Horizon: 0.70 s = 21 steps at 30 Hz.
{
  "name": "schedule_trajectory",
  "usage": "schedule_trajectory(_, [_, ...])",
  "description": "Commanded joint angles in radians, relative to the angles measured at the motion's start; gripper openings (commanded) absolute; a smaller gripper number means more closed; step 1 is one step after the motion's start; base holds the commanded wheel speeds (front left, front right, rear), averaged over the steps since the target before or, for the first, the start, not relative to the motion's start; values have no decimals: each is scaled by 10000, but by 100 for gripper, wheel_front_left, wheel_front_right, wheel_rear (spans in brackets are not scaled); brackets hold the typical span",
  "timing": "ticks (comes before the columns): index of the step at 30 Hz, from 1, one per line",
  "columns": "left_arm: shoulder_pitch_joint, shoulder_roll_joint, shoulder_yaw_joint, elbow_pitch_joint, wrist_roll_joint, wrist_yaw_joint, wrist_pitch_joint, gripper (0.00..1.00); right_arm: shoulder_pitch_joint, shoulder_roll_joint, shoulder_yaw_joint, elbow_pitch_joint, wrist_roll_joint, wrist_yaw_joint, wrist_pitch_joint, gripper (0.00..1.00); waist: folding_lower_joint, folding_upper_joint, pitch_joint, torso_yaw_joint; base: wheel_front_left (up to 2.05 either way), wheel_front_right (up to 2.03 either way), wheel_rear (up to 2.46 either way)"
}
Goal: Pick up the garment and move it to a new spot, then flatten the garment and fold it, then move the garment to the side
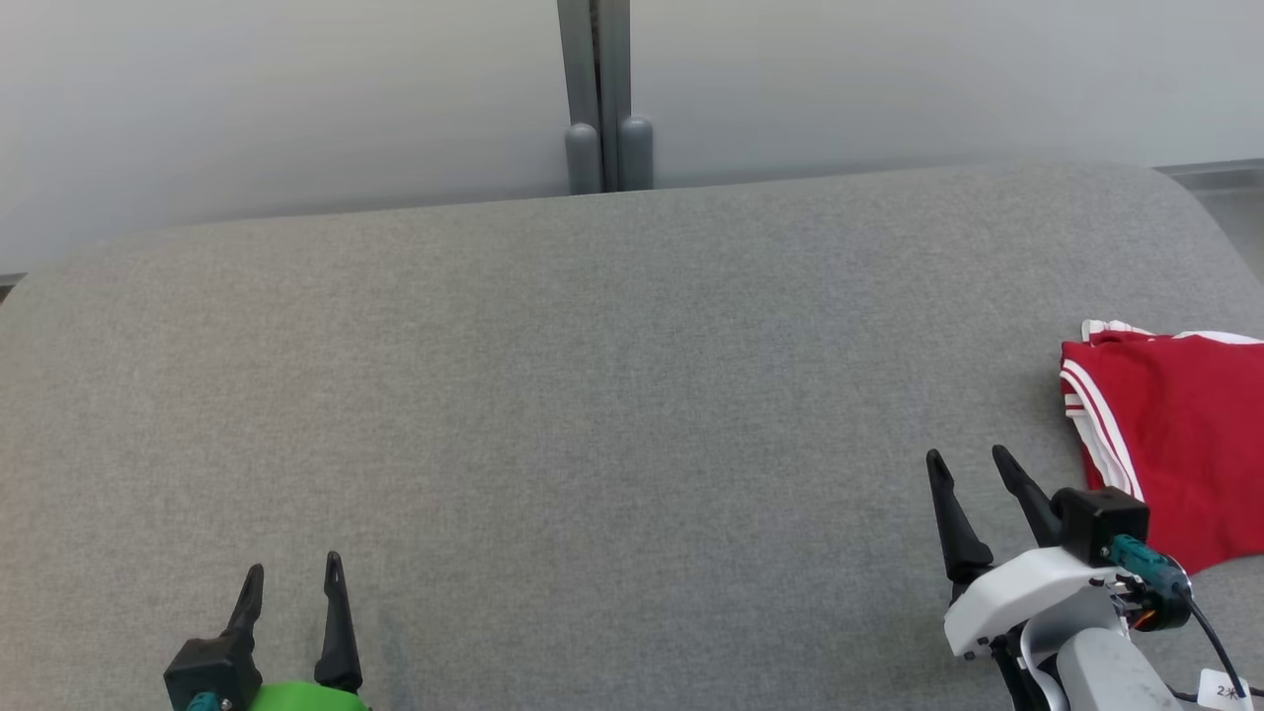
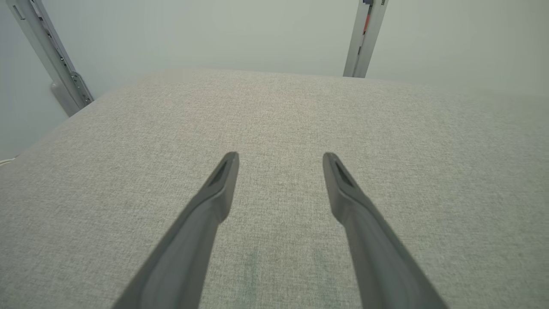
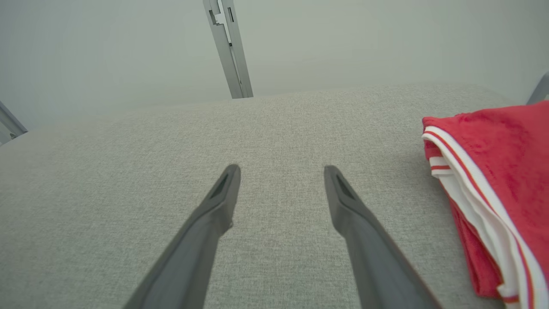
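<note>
Grey fabric surface (image 1: 592,395) stretching wide. Red garment (image 1: 1175,434) lying folded at right edge, white-striped trim facing centre. Right gripper (image 1: 966,454) hovering just beside it, fingers spread, holding nothing. Left gripper (image 1: 295,561) sitting near-left, also spread. Cloth looking soft, light, floppy; pinching striped hem likely best.

Folded red garment (image 1: 1175,444) (white-striped trim) flat at the surface's right side

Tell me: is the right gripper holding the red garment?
No, the right gripper is open over bare grey surface, apart from the garment.
</note>
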<state>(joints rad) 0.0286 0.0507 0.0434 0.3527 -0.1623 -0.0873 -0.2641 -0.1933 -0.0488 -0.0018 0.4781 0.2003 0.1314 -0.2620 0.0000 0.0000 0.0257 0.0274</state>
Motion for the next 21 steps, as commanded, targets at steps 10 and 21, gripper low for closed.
schedule_trajectory(10, [328,13,-60,-446,83,8,3,100,404,-38,-129,-447,-34,-17,-34,100,0,0,-335,-102,0,0,0])
schedule_trajectory(21, [358,-2,-168,-750,-53,-11,2,0,421,-2,-84,-1021,17,0,1,0,0,0,-390,-165,0,0,0])
